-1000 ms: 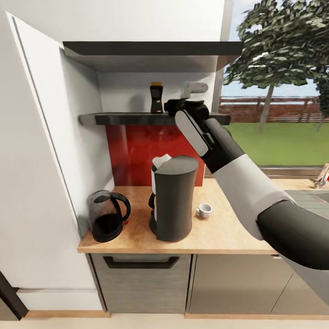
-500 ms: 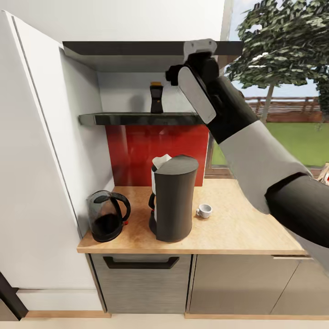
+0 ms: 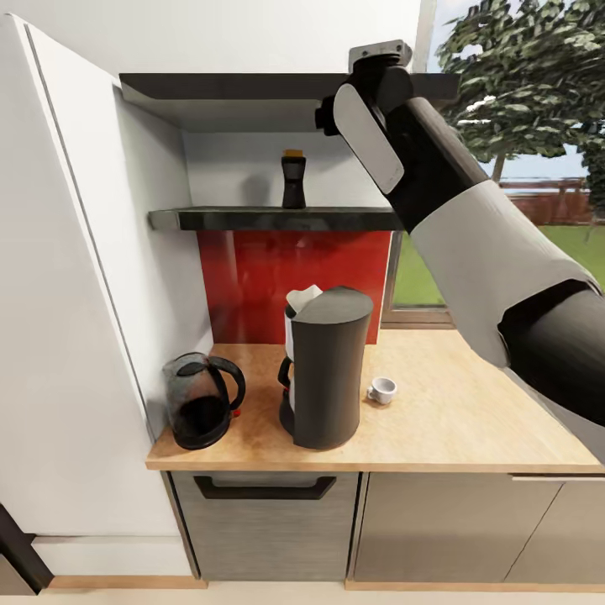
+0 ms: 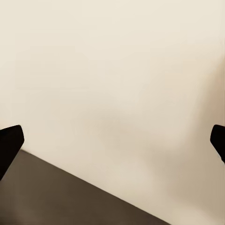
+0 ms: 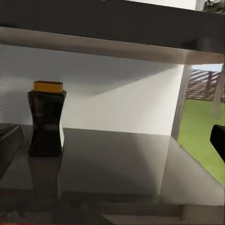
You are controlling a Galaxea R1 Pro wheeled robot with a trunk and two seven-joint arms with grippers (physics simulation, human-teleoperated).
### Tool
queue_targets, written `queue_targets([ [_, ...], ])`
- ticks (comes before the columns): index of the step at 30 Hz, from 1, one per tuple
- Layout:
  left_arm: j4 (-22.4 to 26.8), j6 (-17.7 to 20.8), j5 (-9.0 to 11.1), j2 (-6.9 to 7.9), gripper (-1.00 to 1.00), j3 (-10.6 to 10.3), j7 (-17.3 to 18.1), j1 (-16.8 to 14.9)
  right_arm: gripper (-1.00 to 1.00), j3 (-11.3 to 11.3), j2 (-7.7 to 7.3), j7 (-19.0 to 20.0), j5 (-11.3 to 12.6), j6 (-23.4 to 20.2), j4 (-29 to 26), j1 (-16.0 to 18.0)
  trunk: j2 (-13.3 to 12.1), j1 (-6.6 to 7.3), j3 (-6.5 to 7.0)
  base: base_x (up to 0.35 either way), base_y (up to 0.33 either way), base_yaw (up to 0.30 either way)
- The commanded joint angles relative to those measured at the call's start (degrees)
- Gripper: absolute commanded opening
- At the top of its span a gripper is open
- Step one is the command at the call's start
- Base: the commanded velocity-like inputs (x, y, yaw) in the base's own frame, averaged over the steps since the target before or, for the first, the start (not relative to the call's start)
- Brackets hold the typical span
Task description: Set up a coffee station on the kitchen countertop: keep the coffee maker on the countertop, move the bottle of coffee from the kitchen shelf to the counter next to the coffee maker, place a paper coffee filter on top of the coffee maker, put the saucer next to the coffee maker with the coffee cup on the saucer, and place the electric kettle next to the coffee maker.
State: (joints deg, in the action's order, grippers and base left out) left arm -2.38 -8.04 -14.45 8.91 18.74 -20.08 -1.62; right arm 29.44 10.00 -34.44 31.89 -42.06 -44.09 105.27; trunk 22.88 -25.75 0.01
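- Bottle of coffee (image 3: 293,179) stands upright on the kitchen shelf (image 3: 252,220), dark body, orange cap, near the back wall; the right wrist view shows it (image 5: 46,119) ahead on the glossy shelf surface, untouched.
- Right gripper (image 3: 380,59) is raised at the level of the upper shelf board, beside and above the bottle, well apart from it. Dark finger tips sit at opposite edges of the right wrist view, so the fingers read as spread wide, holding nothing.
- Left gripper (image 4: 112,143): finger tips at both edges of its wrist view, wide apart, empty, facing a plain pale surface.
- Counter (image 3: 470,420) carries the coffee maker (image 3: 328,378) with a white paper filter (image 3: 301,298) poking from its top, the electric kettle (image 3: 200,410) to one side, the coffee cup (image 3: 381,390) to the other. No saucer visible under the cup.
- Step in hand, as I judge it: fetching the bottle.
- Next move calls for lowering the right gripper to shelf height, sliding across toward the bottle, straddling its narrow waist, then closing. Clearance under the upper board looks tight.
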Motion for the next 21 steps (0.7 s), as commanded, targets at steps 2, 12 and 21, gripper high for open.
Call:
queue_targets([
  [2,-0.3,-0.4,-0.6,0.05,1.0,0.5,-0.2,0.0,1.0,0.2,0.0,-0.5,0.5,0.0,0.1,0.0,0.0,-0.03,-0.03,0.062,0.09,0.0],
  [12,-0.3,-0.4,-0.6,0.06,1.0,0.5,-0.2,0.7,1.0,0.2,0.0,-0.5,0.5,0.0,0.3,-3.3,0.0,-0.03,-0.03,0.005,0.007,0.0],
  [21,-0.3,-0.4,-0.6,0.07,1.0,0.5,-0.2,0.8,1.0,0.2,0.0,-0.4,0.4,0.7,0.7,-5.8,0.0,-0.03,-0.03,0.002,0.003,0.0],
])
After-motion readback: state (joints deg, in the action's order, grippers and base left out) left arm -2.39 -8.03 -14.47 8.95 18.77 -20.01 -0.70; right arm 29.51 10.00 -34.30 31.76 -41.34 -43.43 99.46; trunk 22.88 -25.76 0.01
